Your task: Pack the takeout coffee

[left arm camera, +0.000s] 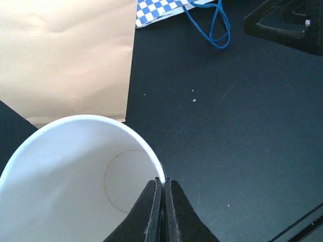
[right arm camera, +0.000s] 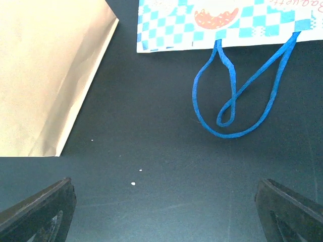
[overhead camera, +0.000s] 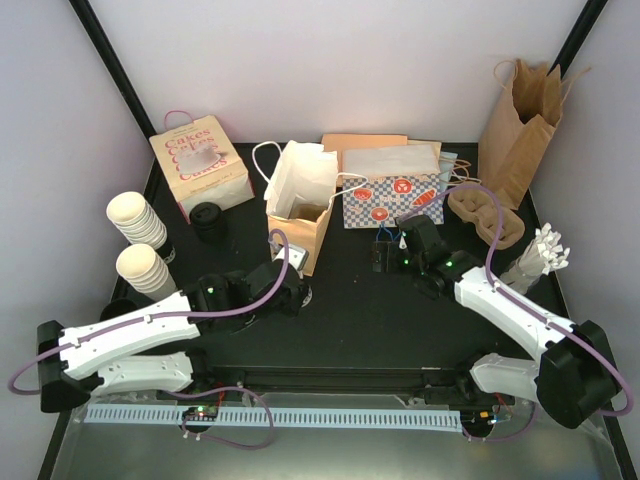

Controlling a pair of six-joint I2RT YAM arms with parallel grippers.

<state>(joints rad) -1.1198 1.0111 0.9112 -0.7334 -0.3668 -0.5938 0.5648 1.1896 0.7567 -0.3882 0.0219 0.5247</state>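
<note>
No cup with a black lid shows in any view. My left gripper (left arm camera: pixel 163 181) is shut on the rim of a lidless white paper cup (left arm camera: pixel 75 166), upright with its mouth towards the camera. From above, the left gripper (overhead camera: pixel 292 278) and the cup (overhead camera: pixel 282 264) sit at the front of the open brown bag (overhead camera: pixel 300 215). My right gripper (right arm camera: pixel 164 217) is open and empty above the black table, just short of the blue-checked bag (right arm camera: pixel 222 22). It also shows in the top view (overhead camera: pixel 392 262).
The checked bag's blue handle (right arm camera: pixel 237 101) lies on the table. Two stacks of lidless cups (overhead camera: pixel 135 220) and loose black lids (overhead camera: pixel 208 222) stand at the left. A pink Cakes box (overhead camera: pixel 200 165), a cup carrier (overhead camera: pixel 485 215) and a tall paper bag (overhead camera: pixel 520 120) line the back.
</note>
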